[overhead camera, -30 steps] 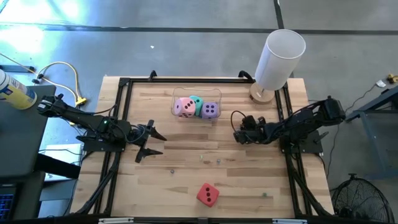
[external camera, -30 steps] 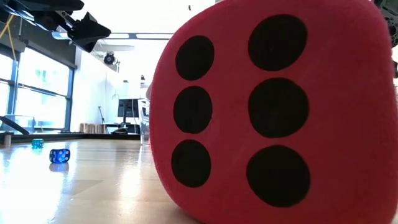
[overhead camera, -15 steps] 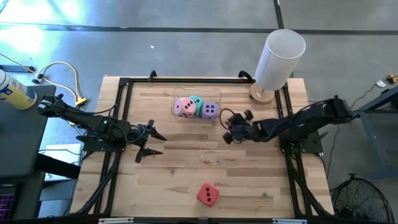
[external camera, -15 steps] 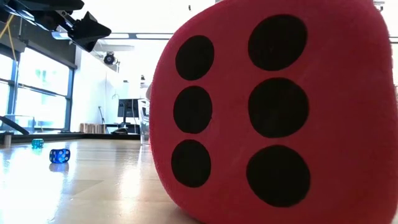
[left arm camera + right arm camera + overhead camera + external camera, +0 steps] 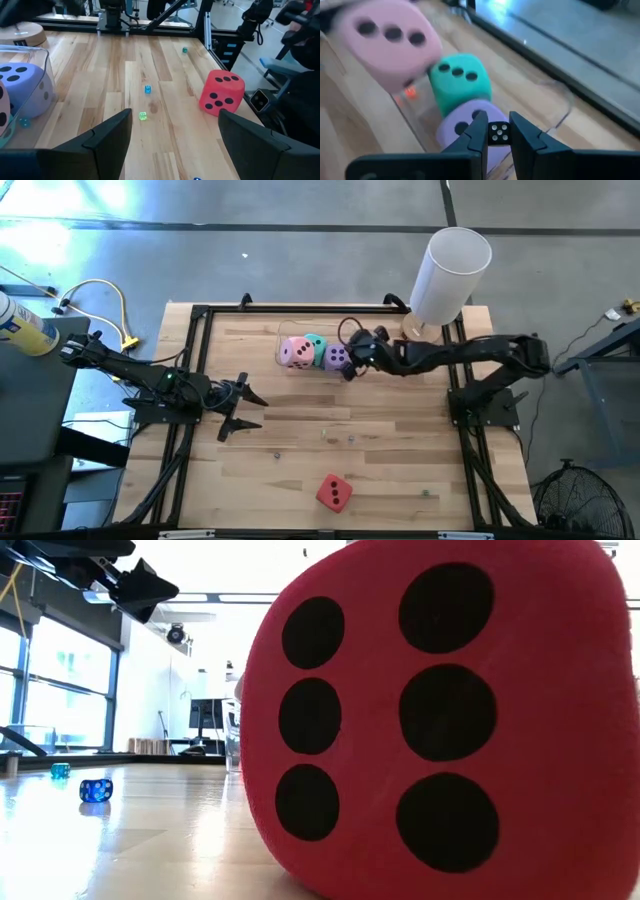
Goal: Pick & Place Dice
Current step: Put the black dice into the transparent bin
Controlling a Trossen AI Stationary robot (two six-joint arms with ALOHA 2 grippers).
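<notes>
Three soft dice (image 5: 315,352) in clear container (image 5: 281,332), one red die (image 5: 334,493) apart

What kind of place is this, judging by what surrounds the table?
Probably a robotics lab or workshop: bare concrete floor, a wooden table in a metal frame, and desks with monitors beyond.

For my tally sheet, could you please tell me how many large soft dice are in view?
4: the pink die, teal die and purple die sit together in the clear container; the red die lies alone near the table's front edge.
</notes>
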